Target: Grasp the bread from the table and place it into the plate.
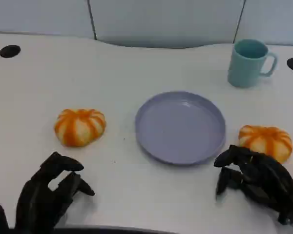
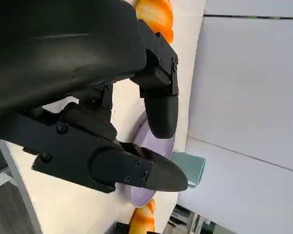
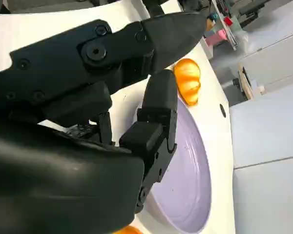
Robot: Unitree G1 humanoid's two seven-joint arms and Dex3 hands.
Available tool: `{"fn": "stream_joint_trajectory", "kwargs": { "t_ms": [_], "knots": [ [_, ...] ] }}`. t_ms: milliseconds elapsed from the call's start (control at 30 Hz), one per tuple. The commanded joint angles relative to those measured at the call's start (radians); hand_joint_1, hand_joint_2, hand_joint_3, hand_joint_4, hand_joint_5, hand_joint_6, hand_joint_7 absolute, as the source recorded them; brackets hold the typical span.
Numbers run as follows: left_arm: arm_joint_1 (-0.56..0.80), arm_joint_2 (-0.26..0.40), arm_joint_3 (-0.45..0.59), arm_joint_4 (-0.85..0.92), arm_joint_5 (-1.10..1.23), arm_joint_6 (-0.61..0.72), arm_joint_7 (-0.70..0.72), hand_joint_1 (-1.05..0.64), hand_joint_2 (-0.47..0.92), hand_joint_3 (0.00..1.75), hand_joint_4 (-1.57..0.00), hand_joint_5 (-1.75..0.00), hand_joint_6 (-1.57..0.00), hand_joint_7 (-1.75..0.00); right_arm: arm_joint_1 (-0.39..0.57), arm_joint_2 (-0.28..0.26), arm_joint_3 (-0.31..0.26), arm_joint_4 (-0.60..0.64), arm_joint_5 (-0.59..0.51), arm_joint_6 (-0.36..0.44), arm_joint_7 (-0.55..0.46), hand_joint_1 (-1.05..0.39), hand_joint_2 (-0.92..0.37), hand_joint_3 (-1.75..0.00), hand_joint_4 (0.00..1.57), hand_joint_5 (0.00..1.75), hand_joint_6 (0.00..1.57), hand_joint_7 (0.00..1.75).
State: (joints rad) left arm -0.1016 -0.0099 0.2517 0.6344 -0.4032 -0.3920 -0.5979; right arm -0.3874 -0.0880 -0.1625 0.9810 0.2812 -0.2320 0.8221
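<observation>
Two round orange-and-white striped breads lie on the white table, one on each side of the lavender plate (image 1: 180, 127). The left bread (image 1: 80, 126) lies beyond my left hand (image 1: 49, 192), which hovers near the table's front edge with fingers apart, holding nothing. The right bread (image 1: 265, 140) sits just behind my right hand (image 1: 256, 179), whose curved fingers are empty and stand close to it. In the left wrist view, my left hand (image 2: 112, 122) is seen with the near bread (image 2: 156, 12) and the plate (image 2: 139, 195). Past my right hand (image 3: 112, 97), the right wrist view has the plate (image 3: 185, 185) and the far bread (image 3: 188, 80).
A teal mug (image 1: 249, 62) stands at the back right, behind the plate. Two black round holes (image 1: 10, 50) mark the table's far corners. A grey partition wall runs along the back edge.
</observation>
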Motion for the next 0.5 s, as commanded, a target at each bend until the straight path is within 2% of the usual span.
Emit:
{"fn": "stream_joint_trajectory", "kwargs": {
  "t_ms": [33, 500],
  "knots": [
    [0.004, 0.007, 0.004, -0.010, -0.004, 0.006, 0.004, -0.76, 0.92, 0.14, -0.50, -1.75, -0.39, -1.51, 0.023, -0.009, -0.006, 0.035, -0.005, 0.017, -0.002, -0.52, -0.92, -0.10, 0.60, 1.59, 0.73, 1.05],
    [0.007, 0.007, 0.005, -0.017, -0.007, 0.012, -0.001, -0.76, 0.92, 0.14, -0.51, -1.75, -0.39, -1.50, 0.021, -0.006, -0.004, 0.035, -0.009, 0.020, -0.012, -0.51, -0.92, -0.09, 0.61, 1.60, 0.74, 1.05]
  ]
}}
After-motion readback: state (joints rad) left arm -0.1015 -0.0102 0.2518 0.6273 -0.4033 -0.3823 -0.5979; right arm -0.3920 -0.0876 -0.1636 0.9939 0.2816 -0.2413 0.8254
